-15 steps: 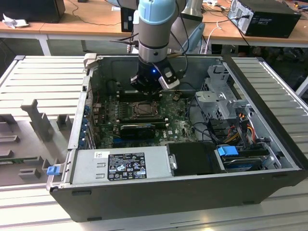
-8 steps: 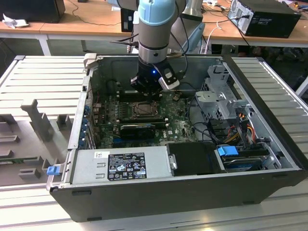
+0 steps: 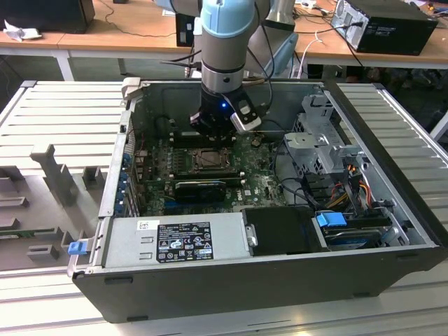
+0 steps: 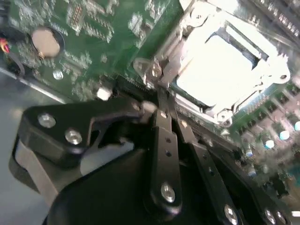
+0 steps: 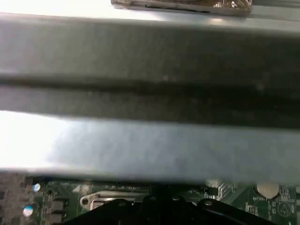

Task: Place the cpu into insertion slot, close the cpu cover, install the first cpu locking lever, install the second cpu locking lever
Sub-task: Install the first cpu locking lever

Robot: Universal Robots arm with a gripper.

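Hovering low inside the open case, the gripper (image 4: 161,110) has its fingers (image 4: 164,140) pressed together right at the insertion slot's (image 4: 225,61) edge. Cpu (image 4: 218,65) sits in it, cpu cover (image 4: 187,51) down around it.

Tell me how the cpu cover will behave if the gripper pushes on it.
The cpu cover looks like thin sheet metal around a large window, so it probably flexes slightly yet feels light. Its shiny surface suggests the gripper beside it could slip. It lies flat over the cpu, so it likely won't tip.
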